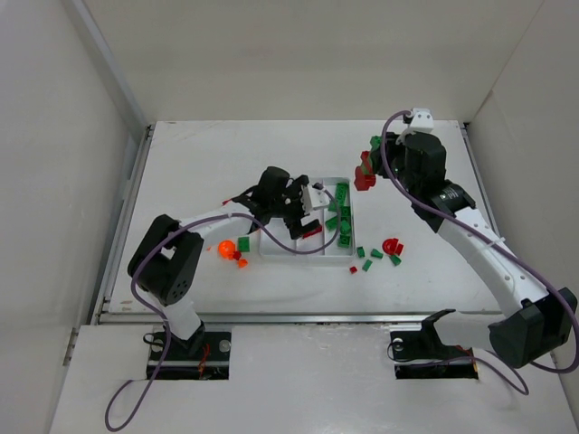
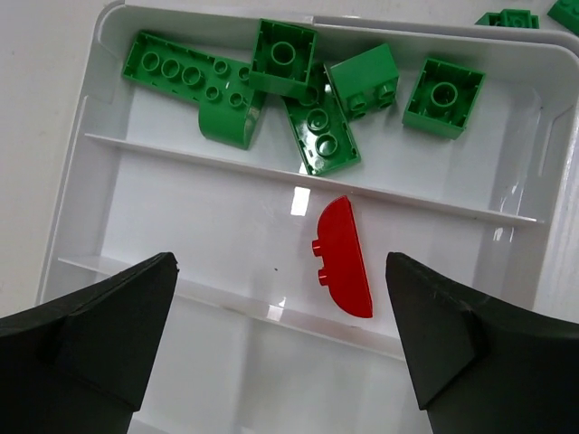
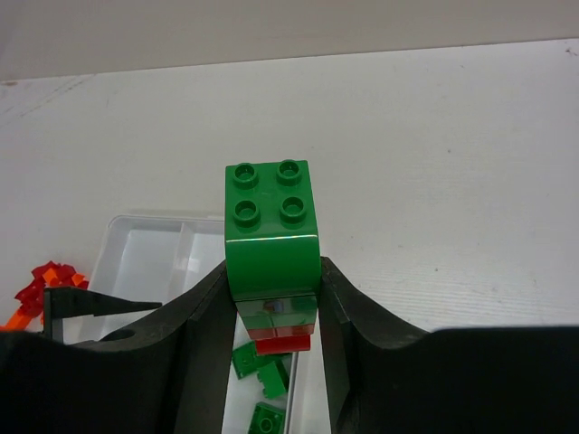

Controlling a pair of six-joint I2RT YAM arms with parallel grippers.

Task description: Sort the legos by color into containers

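Left hand (image 2: 280, 271) released, jaws wide over tray (image 2: 109, 27); red curved piece (image 2: 344, 258) lies loose in middle compartment (image 2: 199, 217). Right hand (image 3: 273, 271) clenched on green brick (image 3: 271, 226), red block (image 3: 282, 344) stuck beneath.

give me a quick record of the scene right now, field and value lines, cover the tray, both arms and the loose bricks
tray: white, three long compartments
outer compartment: green bricks
middle compartment: one red curved piece, lying flat
left fingers: open, empty, above the red curved piece
right fingers: shut on green brick, red brick below it, held in the air off the tray
right of tray: loose green pieces, red pieces
left of tray: orange pieces
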